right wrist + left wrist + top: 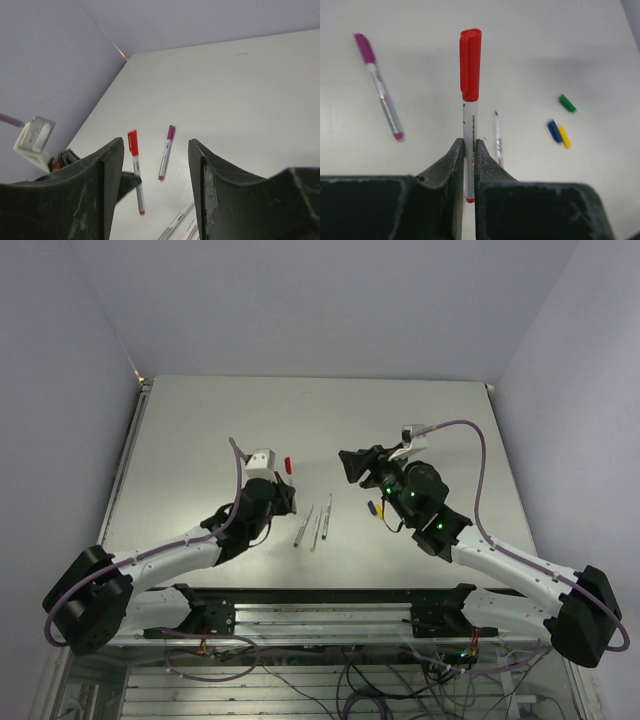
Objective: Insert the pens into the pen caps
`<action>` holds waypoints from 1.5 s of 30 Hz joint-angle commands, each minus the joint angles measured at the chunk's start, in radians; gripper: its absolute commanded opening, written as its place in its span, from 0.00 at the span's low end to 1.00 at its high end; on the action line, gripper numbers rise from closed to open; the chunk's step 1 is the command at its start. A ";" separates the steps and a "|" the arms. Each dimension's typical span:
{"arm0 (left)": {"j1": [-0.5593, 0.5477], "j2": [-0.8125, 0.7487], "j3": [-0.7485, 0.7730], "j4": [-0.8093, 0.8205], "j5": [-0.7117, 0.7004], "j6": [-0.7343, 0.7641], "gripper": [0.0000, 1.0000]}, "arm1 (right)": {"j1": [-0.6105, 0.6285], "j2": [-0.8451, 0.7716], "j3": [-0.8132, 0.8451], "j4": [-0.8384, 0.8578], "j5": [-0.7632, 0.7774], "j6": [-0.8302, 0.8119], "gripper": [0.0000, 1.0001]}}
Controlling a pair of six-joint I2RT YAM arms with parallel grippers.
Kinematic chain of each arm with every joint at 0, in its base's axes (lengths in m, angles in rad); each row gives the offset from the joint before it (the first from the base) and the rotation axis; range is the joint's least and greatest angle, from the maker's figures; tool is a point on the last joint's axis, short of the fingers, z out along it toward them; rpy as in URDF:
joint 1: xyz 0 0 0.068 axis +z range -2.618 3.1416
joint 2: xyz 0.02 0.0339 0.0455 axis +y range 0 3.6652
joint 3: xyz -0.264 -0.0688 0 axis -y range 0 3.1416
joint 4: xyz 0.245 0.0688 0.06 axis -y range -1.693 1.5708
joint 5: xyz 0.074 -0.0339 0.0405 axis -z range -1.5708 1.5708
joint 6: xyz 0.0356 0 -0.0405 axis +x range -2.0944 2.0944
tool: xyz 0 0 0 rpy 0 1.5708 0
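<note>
Two pens are judged done and three left. Nearest the arm bases, thin uncapped pens (303,526) are seen lying close together on the surface (450,420), between the two arms; their exact count cannot be told. Just beyond them the blue cap (553,131) and yellow cap (564,136) are found side by side, touching or nearly so, with the green cap (567,103) a little apart. Farther on, the red pen (470,110) is clenched by the left hand (469,150), raised off the surface, its red cap (470,65) seated. The right hand (155,145) is seen spread and empty, facing it. The magenta pen (382,95), capped, lies flat. No obstruction is seen around the loose caps
</note>
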 commanded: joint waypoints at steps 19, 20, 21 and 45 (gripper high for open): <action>0.377 0.345 0.253 -0.280 0.272 0.012 0.07 | -0.004 0.036 0.028 -0.218 0.099 0.018 0.45; 0.378 0.353 0.256 -0.290 0.268 0.012 0.07 | -0.004 0.037 0.026 -0.219 0.100 0.019 0.45; 0.379 0.359 0.260 -0.301 0.260 0.013 0.07 | -0.004 0.039 0.025 -0.220 0.101 0.020 0.45; 0.382 0.536 0.400 -0.451 0.076 0.045 0.19 | -0.004 0.067 -0.003 -0.193 0.070 0.026 0.46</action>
